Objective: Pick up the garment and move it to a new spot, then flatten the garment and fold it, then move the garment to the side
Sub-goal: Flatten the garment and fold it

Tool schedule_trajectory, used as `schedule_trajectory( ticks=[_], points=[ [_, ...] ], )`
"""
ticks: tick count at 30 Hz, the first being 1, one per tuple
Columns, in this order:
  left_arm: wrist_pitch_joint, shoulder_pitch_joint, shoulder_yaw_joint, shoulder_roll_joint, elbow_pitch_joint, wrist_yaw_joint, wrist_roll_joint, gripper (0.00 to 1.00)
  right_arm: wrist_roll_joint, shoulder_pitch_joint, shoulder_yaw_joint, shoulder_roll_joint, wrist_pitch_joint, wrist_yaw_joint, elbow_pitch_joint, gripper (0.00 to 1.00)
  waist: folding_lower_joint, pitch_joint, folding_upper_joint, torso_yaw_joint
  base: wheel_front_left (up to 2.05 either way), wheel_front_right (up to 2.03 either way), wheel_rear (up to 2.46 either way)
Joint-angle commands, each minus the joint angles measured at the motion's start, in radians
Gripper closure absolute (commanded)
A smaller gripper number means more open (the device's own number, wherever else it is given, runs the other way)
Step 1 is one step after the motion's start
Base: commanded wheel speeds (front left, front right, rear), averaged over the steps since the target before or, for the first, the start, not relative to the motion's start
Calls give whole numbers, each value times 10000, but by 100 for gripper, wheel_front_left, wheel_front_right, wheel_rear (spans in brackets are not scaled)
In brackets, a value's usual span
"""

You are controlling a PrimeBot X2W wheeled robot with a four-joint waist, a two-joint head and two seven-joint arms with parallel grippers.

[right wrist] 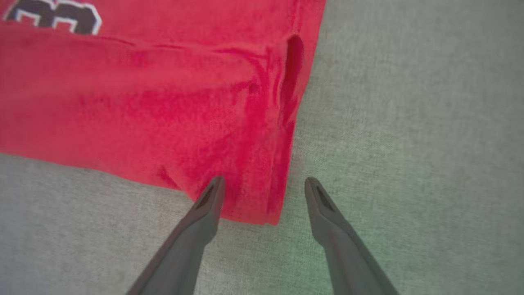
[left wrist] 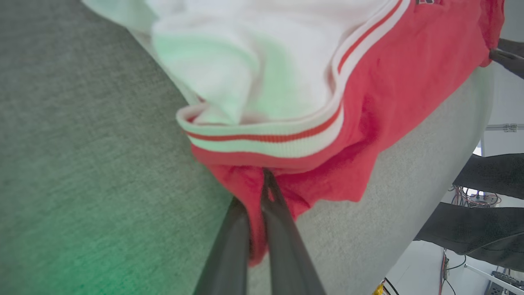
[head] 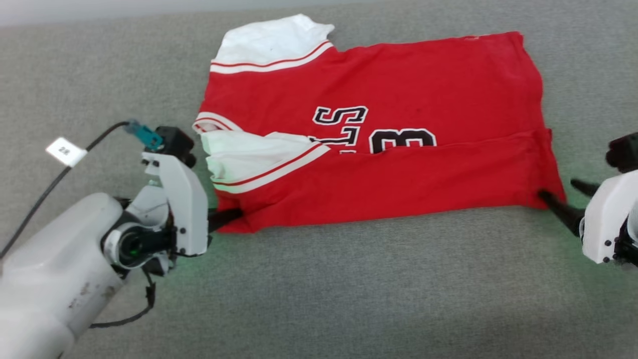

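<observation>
The garment [head: 398, 164], a red jersey with white striped sleeves and black-and-white lettering, lies on the grey table [head: 349, 289]. Its near edge is folded over toward the lettering. My left gripper [head: 233, 216] is at the garment's near left corner. In the left wrist view, the left gripper [left wrist: 264, 192] is shut on the red fabric [left wrist: 368, 102] just below the striped sleeve trim [left wrist: 266, 137]. My right gripper [head: 557, 188] is at the near right corner. In the right wrist view the right gripper [right wrist: 264, 184] stands open, with the red corner [right wrist: 254, 205] lying between its fingers.
A black cable with a white tag [head: 66, 151] runs to my left wrist. The table edge [left wrist: 413, 229] shows in the left wrist view, with dark shapes and cables on the floor beyond it. Grey table surface lies bare in front of the garment.
</observation>
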Motion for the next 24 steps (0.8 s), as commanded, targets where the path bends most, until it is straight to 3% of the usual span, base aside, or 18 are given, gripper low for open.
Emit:
schedule_trajectory(
  ticks=[1, 6, 7, 9, 15, 20, 24],
  points=[
    [14, 136, -193, -257, -25, -73, 88, 100, 169, -266, 245, 7, 764, -16, 264, 0, 0, 128, 0, 158, 0, 0, 0],
    [-76, -19, -213, -502, -29, -143, 195, 100, 424, -806, 602, 31, 1882, -16, 569, 0, 0, 325, 0, 386, 0, 0, 0],
    [-117, -38, -196, -537, 6, -144, 203, 100, 461, -865, 646, 30, 1933, -16, 634, 27, 0, 351, 0, 415, 0, 0, 0],
    [-150, -64, -188, -607, 75, -192, 221, 100, 583, -958, 726, 37, 2045, -16, 732, 100, 0, 383, 0, 463, 0, 0, 0],
    [-505, 161, -200, -571, 109, -320, 339, 100, 908, -686, 873, -204, 1749, -16, 644, 100, 0, 178, 0, 510, 0, 0, 0],
    [-1136, 672, -130, -135, -443, -395, 486, 100, 972, -223, 1085, -570, 1407, -16, 253, 100, 0, -196, 0, 513, 0, 0, 0],
    [-1627, 1268, -53, 342, -1403, -153, 454, 100, 1095, 389, 1298, -1034, 1371, -16, -258, 100, 0, -466, 0, 576, 0, 0, 0]
  ],
)
